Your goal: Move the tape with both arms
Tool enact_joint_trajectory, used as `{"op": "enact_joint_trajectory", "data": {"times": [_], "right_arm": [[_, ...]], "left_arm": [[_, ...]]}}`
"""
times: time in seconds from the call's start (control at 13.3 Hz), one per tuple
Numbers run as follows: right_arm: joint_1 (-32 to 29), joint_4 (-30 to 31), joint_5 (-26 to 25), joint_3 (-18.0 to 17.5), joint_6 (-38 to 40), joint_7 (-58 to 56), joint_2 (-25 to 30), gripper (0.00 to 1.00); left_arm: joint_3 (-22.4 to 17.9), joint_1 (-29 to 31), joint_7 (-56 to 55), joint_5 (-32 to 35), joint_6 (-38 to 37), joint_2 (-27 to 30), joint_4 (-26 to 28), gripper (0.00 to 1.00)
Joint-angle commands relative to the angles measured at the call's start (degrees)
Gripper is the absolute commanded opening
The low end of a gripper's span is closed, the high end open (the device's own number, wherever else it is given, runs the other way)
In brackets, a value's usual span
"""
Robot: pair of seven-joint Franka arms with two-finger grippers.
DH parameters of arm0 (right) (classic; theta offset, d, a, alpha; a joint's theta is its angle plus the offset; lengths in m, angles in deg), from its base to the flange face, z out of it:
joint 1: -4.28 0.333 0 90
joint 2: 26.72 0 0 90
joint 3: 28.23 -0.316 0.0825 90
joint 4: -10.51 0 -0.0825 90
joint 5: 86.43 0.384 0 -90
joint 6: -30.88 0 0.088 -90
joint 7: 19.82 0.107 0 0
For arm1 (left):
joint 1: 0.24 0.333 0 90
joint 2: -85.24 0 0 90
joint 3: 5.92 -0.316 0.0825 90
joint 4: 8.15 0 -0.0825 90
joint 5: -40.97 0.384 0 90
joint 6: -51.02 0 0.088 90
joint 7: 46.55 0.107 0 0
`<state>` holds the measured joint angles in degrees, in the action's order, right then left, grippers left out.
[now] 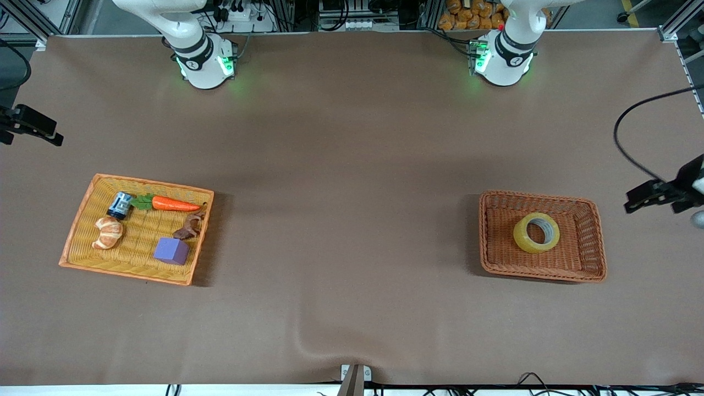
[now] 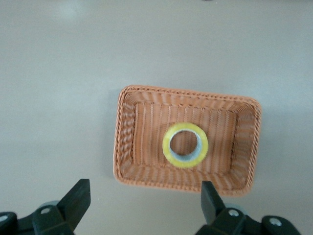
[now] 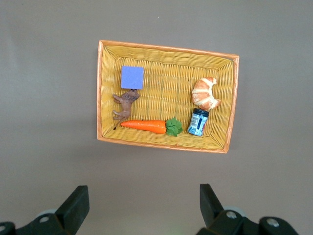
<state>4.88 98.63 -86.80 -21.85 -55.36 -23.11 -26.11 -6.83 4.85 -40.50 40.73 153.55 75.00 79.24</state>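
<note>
- The tape (image 1: pixel 536 232) is lying flat, hole upward, inside the brown wicker basket (image 1: pixel 597 242), which is sitting toward the left arm's end of the table (image 1: pixel 352 165).
- The roll is resting near the middle of that basket's floor, clear of all four walls; the left wrist view is showing the same, with the tape (image 2: pixel 185 145) centred in the brown wicker basket (image 2: pixel 124 142).
- The left gripper (image 2: pixel 142 203) is hanging high above the table just beside the brown wicker basket, with its fingers (image 2: pixel 78 198) spread wide and nothing between them.
- The right gripper (image 3: pixel 142 203) is waiting high above the table beside the yellow wicker tray (image 3: pixel 168 142), its fingers (image 3: pixel 76 203) likewise standing wide apart and holding nothing.
- The yellow wicker tray (image 1: pixel 82 231) is sitting toward the right arm's end of the table, well apart from the brown wicker basket.
- That tray is holding five items: a carrot (image 1: pixel 175 204), a small dark jar (image 1: pixel 119 204), a croissant (image 1: pixel 108 232), a purple cube (image 1: pixel 171 251) and a brown animal figure (image 1: pixel 190 226).
- Measured from the purple cube, the brown animal figure is touching or just beside it, and the croissant is lying near it toward the right arm's end of the tray.
- The carrot and the small dark jar are lying farther from the front camera than the purple cube.
</note>
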Motion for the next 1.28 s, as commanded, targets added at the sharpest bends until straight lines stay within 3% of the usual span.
{"op": "enact_joint_trajectory", "data": {"times": [0.0,0.15,0.45,1.2], "right_arm": [[-1.2,-0.7,0.3,-0.7,0.0,0.0,-0.1,1.0],[-1.3,-0.8,0.3,-0.6,0.1,-0.2,0.0,1.0],[-2.4,-1.2,0.3,-0.6,0.5,-0.5,0.0,1.0],[-3.0,-0.9,0.3,-0.6,-0.3,-0.7,-0.3,1.0]], "left_arm": [[0.4,0.3,-0.9,-0.9,-6.0,2.9,-2.3,1.0],[1.4,-0.2,-6.7,-1.5,-13.2,6.3,-2.0,1.0],[5.0,-0.1,-13.2,-2.4,-16.4,8.7,-1.3,1.0],[5.1,-0.2,-13.2,-2.0,-11.5,8.7,0.5,1.0]]}}
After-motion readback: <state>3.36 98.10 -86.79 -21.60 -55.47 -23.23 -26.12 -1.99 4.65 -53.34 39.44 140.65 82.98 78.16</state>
